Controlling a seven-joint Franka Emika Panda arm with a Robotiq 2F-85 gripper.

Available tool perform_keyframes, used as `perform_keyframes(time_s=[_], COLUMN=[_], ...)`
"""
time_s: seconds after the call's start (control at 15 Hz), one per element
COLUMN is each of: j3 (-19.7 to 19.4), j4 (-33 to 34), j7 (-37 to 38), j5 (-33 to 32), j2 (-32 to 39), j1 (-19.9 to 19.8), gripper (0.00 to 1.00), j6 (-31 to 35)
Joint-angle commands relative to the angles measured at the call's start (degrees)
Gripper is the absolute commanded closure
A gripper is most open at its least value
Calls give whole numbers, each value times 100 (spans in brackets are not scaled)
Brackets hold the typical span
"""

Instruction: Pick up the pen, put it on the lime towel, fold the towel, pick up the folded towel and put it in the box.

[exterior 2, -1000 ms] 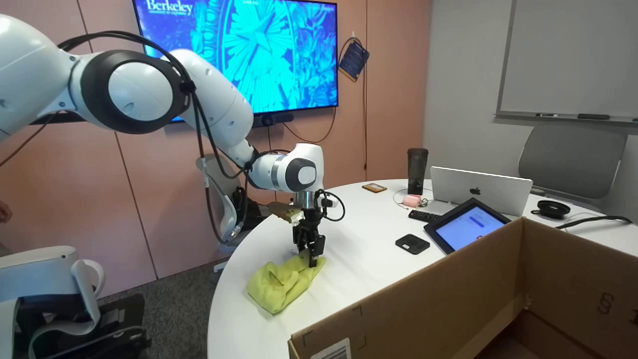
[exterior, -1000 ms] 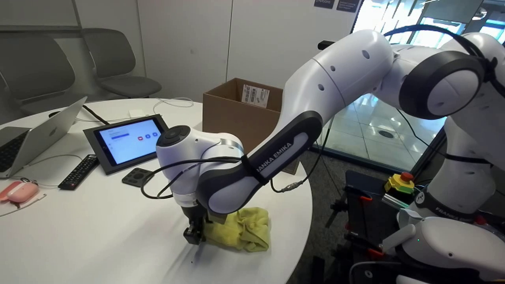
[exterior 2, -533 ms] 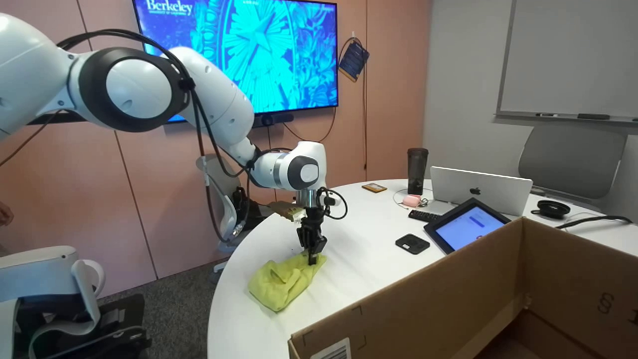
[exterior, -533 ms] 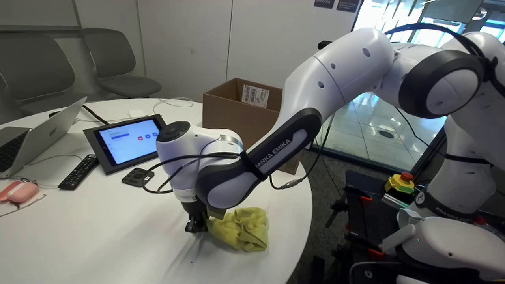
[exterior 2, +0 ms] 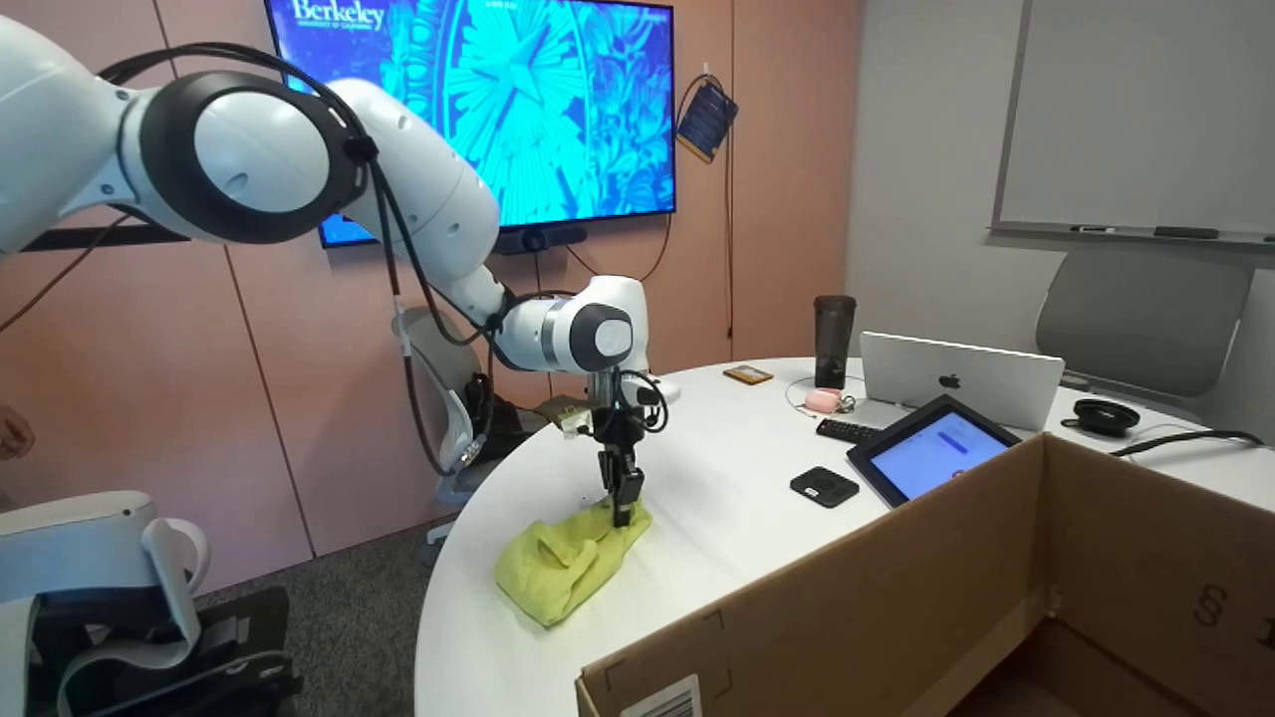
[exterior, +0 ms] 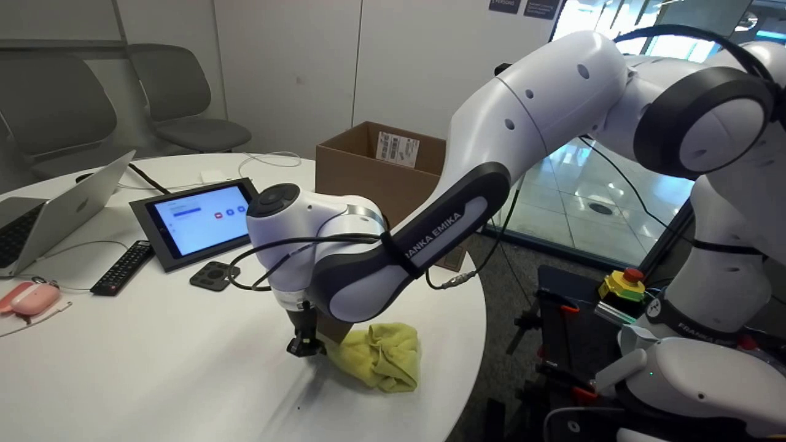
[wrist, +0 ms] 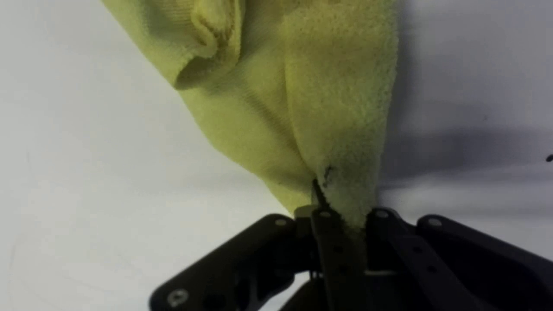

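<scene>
Lime towel (exterior: 376, 359) lies rumpled and folded over itself on the white counter (exterior: 153, 380), and your jaws, pointing down, are pinching its narrow end. You see the grip in the wrist view: near five o'clock the towel runs between them, and from there it widens toward eleven and twelve. In an exterior view you have the jaws at the towel's nine o'clock end, while your box (exterior: 368, 184) stands at its twelve, partly hidden by the arm (exterior: 485, 123), a white label (exterior: 397, 149) on its inner wall. At ten o'clock from the towel, well apart, you have a small black device (exterior: 212, 274), then a lit tablet (exterior: 199, 218), then a laptop (exterior: 86, 209). A remote (exterior: 123, 268) lies between nine and ten, a pink case (exterior: 35, 299) near nine.
</scene>
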Motion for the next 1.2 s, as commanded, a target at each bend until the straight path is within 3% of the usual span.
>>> perform_keyframes(time_s=[0.0, 0.27, 0.67, 1.13], j3=[-245, -446, -605, -489], j4=[-706, -1116, -1722, -2399], j7=[1063, 2384, 4065, 5052], j5=[-37, -291, -817, -1236], j2=[-553, -830, -1329, -1980], j1=[313, 656, 869, 663], gripper=[96, 91, 96, 96], j6=[125, 183, 114, -262])
